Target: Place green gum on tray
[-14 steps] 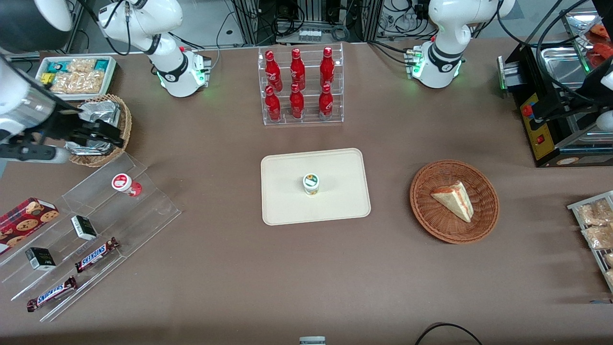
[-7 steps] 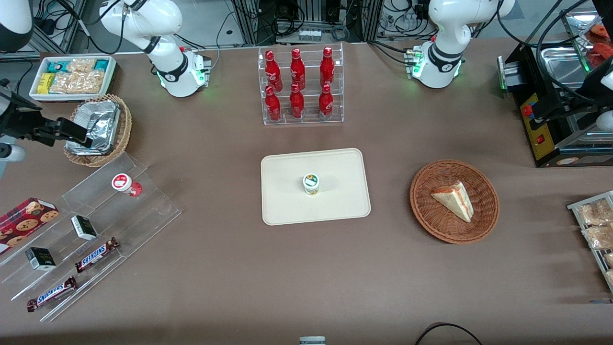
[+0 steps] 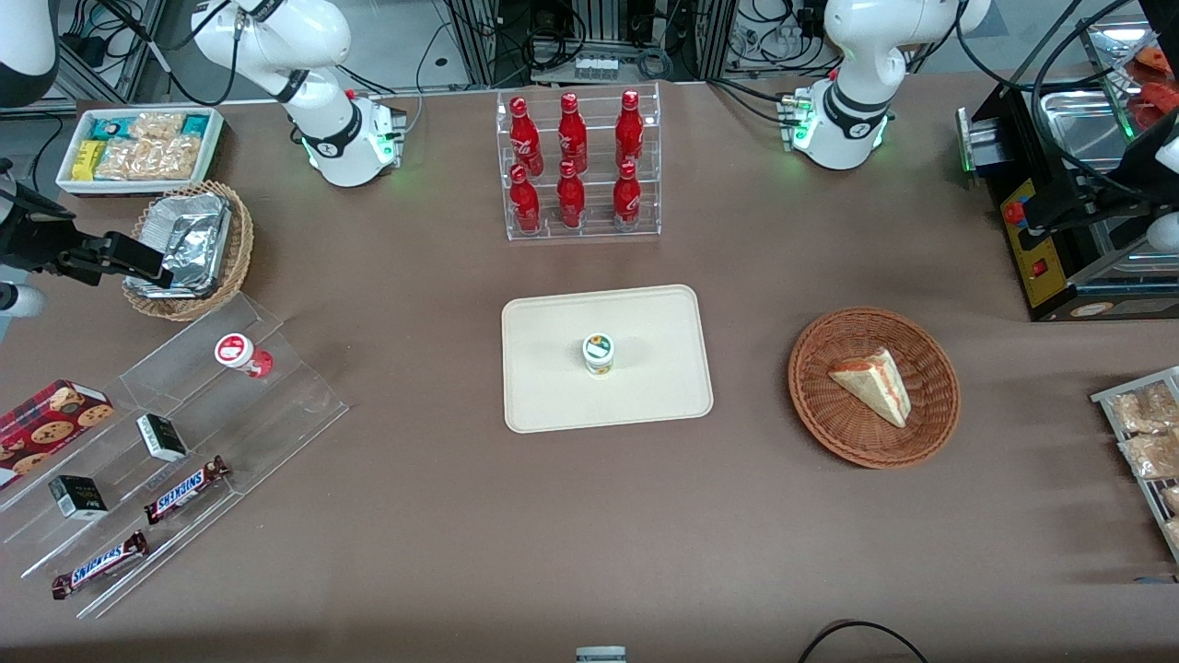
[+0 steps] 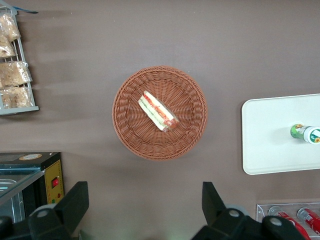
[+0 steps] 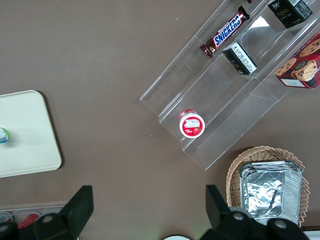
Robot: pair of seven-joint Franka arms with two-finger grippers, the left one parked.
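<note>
The green gum (image 3: pixel 599 353) stands upright near the middle of the cream tray (image 3: pixel 553 396), its green-and-white lid up. Both also show in the left wrist view, the gum (image 4: pixel 305 133) standing on the tray (image 4: pixel 267 140), and in the right wrist view, where only an edge of the gum (image 5: pixel 2 135) shows on the tray (image 5: pixel 27 135). My right gripper (image 3: pixel 138 262) hangs high at the working arm's end of the table, beside the foil basket and well away from the tray. It (image 5: pixel 149 200) is open with only bare table between its fingers.
A red-lidded bottle (image 3: pixel 238 353) stands on a clear stepped display (image 3: pixel 276 405) with Snickers bars (image 3: pixel 184 489) and small boxes. A wicker basket of foil packs (image 3: pixel 189 249), a rack of red bottles (image 3: pixel 576 166) and a basket holding a sandwich (image 3: pixel 873 387) surround the tray.
My gripper has drawn back from over the foil basket toward the working arm's end of the table, then almost stopped. The green gum has stayed put on the tray.
</note>
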